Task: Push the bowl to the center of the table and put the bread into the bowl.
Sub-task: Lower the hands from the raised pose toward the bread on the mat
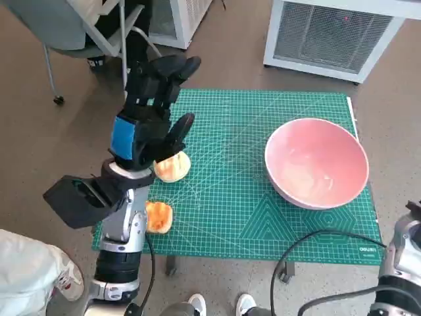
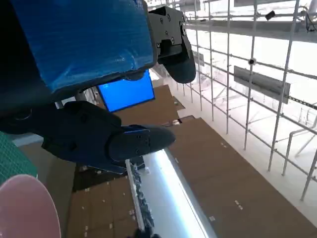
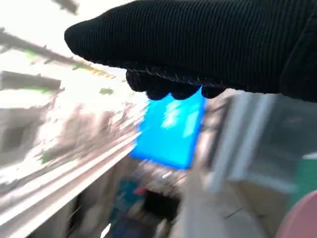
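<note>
A pink bowl (image 1: 317,162) sits on the right side of the green cutting mat (image 1: 230,197), near its right edge. Two pieces of bread lie at the mat's left: one (image 1: 173,166) just under my left hand, another (image 1: 158,217) at the front left corner. My left hand (image 1: 152,105) hovers raised above the mat's left side with fingers spread and nothing in them; the left wrist view shows its fingers (image 2: 124,141) apart and the bowl's rim (image 2: 25,208). My right hand (image 3: 208,44) appears only as a dark glove in the right wrist view, off the table's front right; the bowl (image 3: 302,220) shows at that picture's corner.
A white slatted appliance (image 1: 329,33) stands behind the table at the right. A chair (image 1: 79,29) stands at the back left. A black cable (image 1: 316,240) loops at the front edge, and a person's white shoes (image 1: 197,304) show below the table.
</note>
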Robot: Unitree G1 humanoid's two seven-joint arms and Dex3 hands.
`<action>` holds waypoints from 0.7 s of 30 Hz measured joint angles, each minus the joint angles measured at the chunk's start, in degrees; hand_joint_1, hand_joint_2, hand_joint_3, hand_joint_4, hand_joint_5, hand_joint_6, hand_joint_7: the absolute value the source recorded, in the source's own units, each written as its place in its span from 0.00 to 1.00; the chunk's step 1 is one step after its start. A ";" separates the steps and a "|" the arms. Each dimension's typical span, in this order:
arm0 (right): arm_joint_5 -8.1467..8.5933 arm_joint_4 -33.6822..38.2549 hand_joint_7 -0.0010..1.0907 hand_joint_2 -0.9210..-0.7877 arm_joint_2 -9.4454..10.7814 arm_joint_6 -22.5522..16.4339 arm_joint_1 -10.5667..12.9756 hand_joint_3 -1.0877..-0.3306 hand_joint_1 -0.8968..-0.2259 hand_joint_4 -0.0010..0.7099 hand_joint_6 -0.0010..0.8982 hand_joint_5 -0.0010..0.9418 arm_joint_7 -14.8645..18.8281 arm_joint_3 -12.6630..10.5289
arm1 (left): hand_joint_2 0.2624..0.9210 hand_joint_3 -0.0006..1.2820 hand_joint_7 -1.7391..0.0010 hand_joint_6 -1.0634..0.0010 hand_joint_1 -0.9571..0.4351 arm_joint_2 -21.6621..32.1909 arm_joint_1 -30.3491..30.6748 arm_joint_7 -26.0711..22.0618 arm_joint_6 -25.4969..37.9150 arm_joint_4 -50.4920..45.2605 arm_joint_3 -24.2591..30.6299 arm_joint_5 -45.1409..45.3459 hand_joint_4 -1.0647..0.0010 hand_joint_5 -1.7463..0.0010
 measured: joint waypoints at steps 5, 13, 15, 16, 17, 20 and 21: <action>1.22 10.29 0.30 0.00 -0.76 1.03 -2.33 0.78 0.80 0.53 0.33 0.01 0.12 -0.91 | 1.00 0.35 0.40 1.00 0.41 -0.03 0.16 0.04 0.00 -0.02 0.07 -0.01 0.96 0.60; 1.58 22.04 0.28 0.00 -0.29 5.57 -4.38 0.73 0.82 0.54 0.33 0.01 0.15 0.01 | 1.00 0.35 0.40 1.00 0.41 0.11 1.17 0.32 0.36 -0.73 0.27 0.00 0.96 0.60; 1.62 23.18 0.28 0.00 0.02 6.57 -4.68 0.73 0.83 0.55 0.34 0.01 0.41 0.37 | 1.00 0.35 0.40 1.00 0.41 0.22 1.33 0.57 0.57 -1.16 0.35 0.02 0.96 0.60; 1.66 23.58 0.28 0.00 0.22 7.09 -4.94 0.73 0.84 0.55 0.34 0.01 0.74 0.54 | 1.00 0.35 0.39 1.00 0.41 0.31 1.43 0.69 0.66 -1.42 0.40 0.03 0.96 0.60; 1.68 23.85 0.28 0.00 0.43 7.49 -5.16 0.73 0.84 0.56 0.34 0.01 1.02 0.65 | 1.00 0.35 0.39 1.00 0.41 0.38 1.51 0.75 0.72 -1.61 0.44 0.03 0.96 0.60; 1.61 24.56 0.28 0.00 1.14 8.60 -5.99 0.72 0.85 0.57 0.33 0.01 1.62 1.25 | 1.00 0.35 0.39 1.00 0.41 0.54 1.77 0.96 0.86 -2.14 0.50 0.07 0.96 0.60; 1.51 24.79 0.29 0.00 1.40 8.99 -6.24 0.72 0.85 0.57 0.33 0.02 1.72 1.58 | 1.00 0.35 0.39 1.00 0.41 0.60 1.85 1.03 0.88 -2.28 0.51 0.07 0.96 0.60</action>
